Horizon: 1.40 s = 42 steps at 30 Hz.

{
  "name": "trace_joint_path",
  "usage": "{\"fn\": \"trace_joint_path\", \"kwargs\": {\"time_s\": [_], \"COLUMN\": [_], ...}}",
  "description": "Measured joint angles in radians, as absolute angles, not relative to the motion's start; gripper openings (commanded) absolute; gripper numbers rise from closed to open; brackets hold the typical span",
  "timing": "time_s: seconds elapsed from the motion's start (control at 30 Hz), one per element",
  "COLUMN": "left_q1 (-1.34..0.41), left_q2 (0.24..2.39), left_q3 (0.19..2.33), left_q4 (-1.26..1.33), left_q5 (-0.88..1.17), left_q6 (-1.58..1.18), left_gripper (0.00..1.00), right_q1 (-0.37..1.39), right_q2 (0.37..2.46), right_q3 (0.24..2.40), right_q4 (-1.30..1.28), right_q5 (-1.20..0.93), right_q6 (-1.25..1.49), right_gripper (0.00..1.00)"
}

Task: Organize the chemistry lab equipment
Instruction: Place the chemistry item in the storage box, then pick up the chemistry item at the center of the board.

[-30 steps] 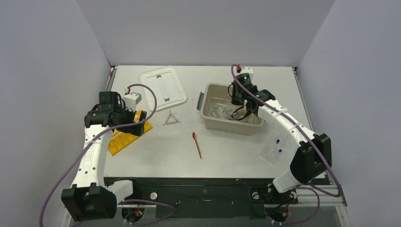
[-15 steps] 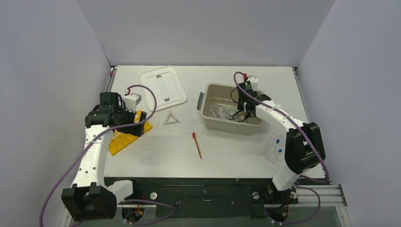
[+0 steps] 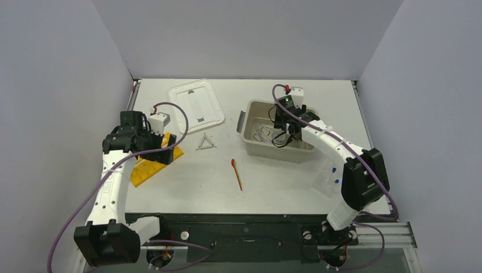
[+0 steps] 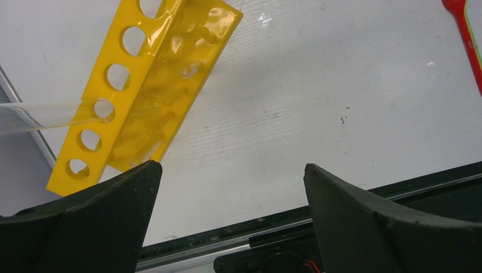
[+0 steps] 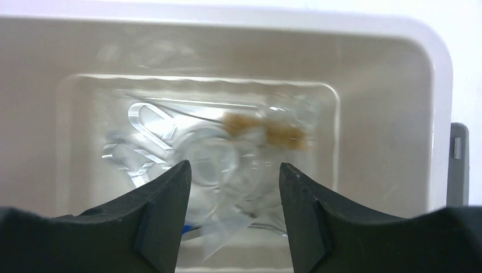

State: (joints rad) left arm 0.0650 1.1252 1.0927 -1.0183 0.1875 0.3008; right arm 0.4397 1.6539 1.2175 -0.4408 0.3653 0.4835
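Over the beige tub [image 3: 273,151] my right gripper [image 3: 281,135] hangs with its jaws apart and nothing between them. In the right wrist view that gripper [image 5: 233,168] looks down at metal tongs [image 5: 139,133], a brown-bristled brush [image 5: 267,129] and blurred clear glassware [image 5: 210,162] on the tub floor. A clear piece [image 5: 239,219] lies just below the fingertips. My left gripper [image 3: 165,152] stands wide open beside the yellow holed rack [image 3: 146,169]. In the left wrist view, that gripper [image 4: 233,170] is above bare table, and a clear test tube [image 4: 40,116] pokes through the rack [image 4: 153,85].
A white lid [image 3: 196,104] lies at the back left, with a small triangle [image 3: 206,142] in front of it. A red spatula [image 3: 237,173] lies mid-table and shows at the edge [image 4: 469,34]. A clear holder with blue caps [image 3: 329,179] sits at the front right.
My right gripper moved lower over the tub and its jaws opened from nearly shut; a clear piece now lies blurred below them. The left arm has stayed still.
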Motion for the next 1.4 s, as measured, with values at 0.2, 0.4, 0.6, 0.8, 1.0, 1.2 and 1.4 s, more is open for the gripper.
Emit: {"fn": "trace_joint_path", "kwargs": {"time_s": [0.2,0.4,0.6,0.8,1.0,1.2,1.4], "left_q1": [0.065,0.076,0.099,0.117,0.142,0.157,0.175], "left_q2": [1.125,1.128,1.134,1.134,1.134,1.134,1.134], "left_q3": [1.104,1.145,1.185,1.212,1.213,1.213,1.213], "left_q4": [-1.031,-1.047,-1.060,-1.079,-1.097,-1.105,-1.109], "left_q5": [0.196,0.224,0.238,0.241,0.242,0.245,0.247], "left_q6": [0.301,0.299,0.299,0.301,0.312,0.323,0.333], "left_gripper": [0.97,0.97,0.97,0.97,0.97,0.97,0.97], "right_q1": [0.683,0.917,0.976,0.973,0.953,0.915,0.897], "right_q2": [1.596,1.658,1.956,2.227,2.289,2.308,2.377], "right_q3": [1.445,1.661,1.824,1.874,1.876,1.937,1.982], "right_q4": [-0.489,-0.472,-0.435,-0.448,-0.453,-0.396,-0.381], "right_q5": [0.492,0.523,0.388,0.267,0.190,0.161,0.148], "right_q6": [0.456,0.414,0.379,0.365,0.364,0.381,0.390], "right_gripper": [0.57,0.56,0.52,0.51,0.50,0.46,0.43]}}
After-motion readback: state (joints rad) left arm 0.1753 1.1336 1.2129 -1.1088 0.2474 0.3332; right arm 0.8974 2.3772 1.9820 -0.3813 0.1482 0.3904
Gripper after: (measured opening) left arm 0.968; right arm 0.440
